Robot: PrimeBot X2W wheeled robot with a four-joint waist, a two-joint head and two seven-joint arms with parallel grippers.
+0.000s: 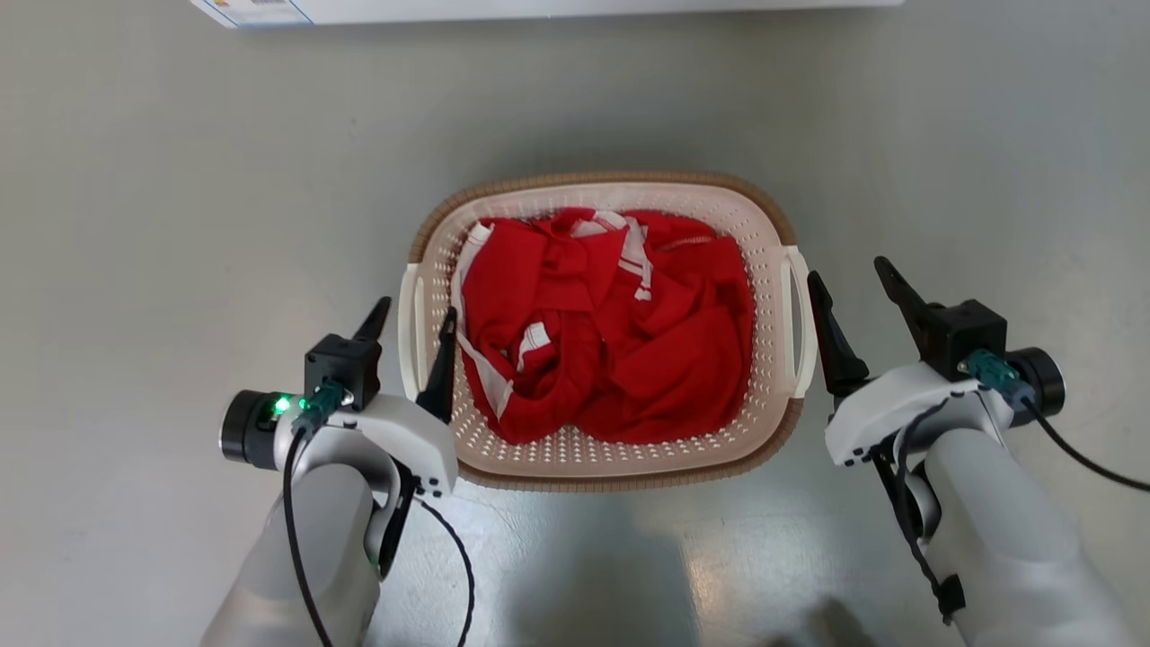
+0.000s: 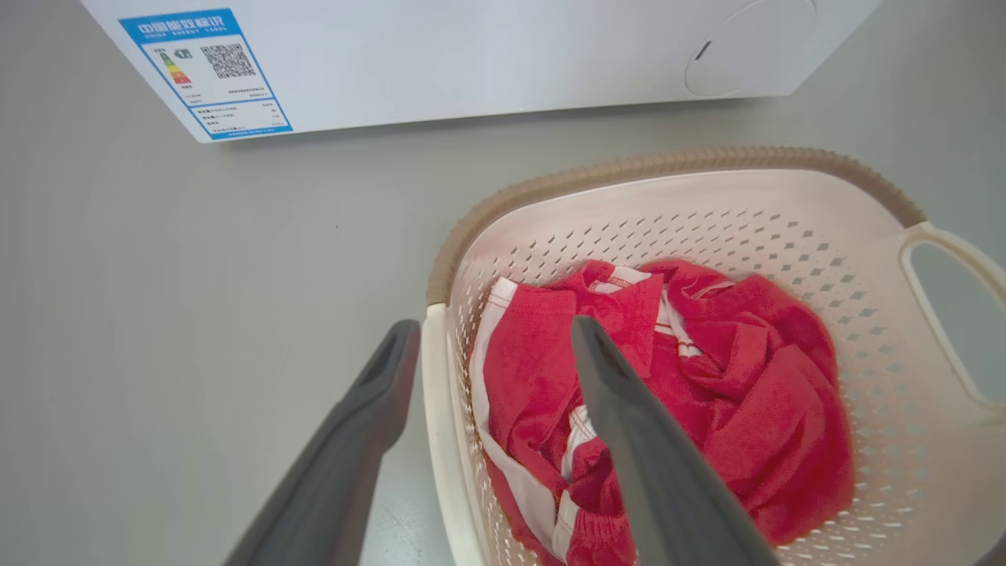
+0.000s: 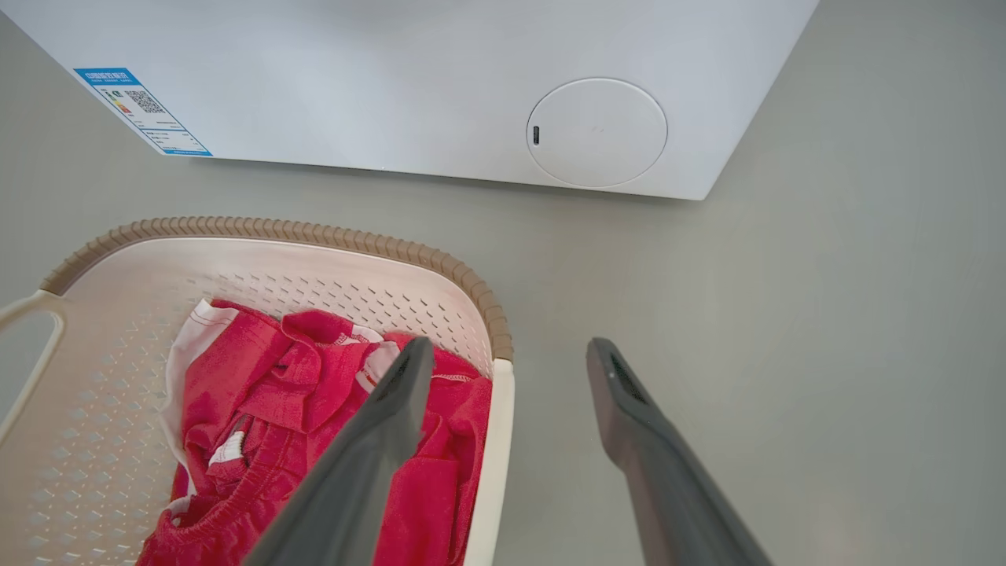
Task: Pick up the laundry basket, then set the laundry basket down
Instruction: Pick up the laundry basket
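Note:
The laundry basket (image 1: 593, 182) stands on the grey floor, cream and perforated, with a brown rim and red-and-white clothes (image 1: 620, 341) inside. My left gripper (image 1: 415, 319) is open and straddles the white left handle (image 1: 411, 332), one finger outside it and one inside the basket. The left wrist view shows that handle (image 2: 436, 393) between the two fingers of the left gripper (image 2: 493, 334). My right gripper (image 1: 849, 277) is open beside the right handle (image 1: 800, 314). In the right wrist view that handle's edge (image 3: 499, 440) lies between the fingers of the right gripper (image 3: 511, 350).
A white washing machine (image 3: 393, 86) with a blue energy label (image 2: 206, 75) and a round cover (image 3: 596, 132) stands just beyond the basket, its lower edge (image 1: 539, 9) along the top of the head view. Open grey floor (image 1: 162, 225) lies on both sides of the basket.

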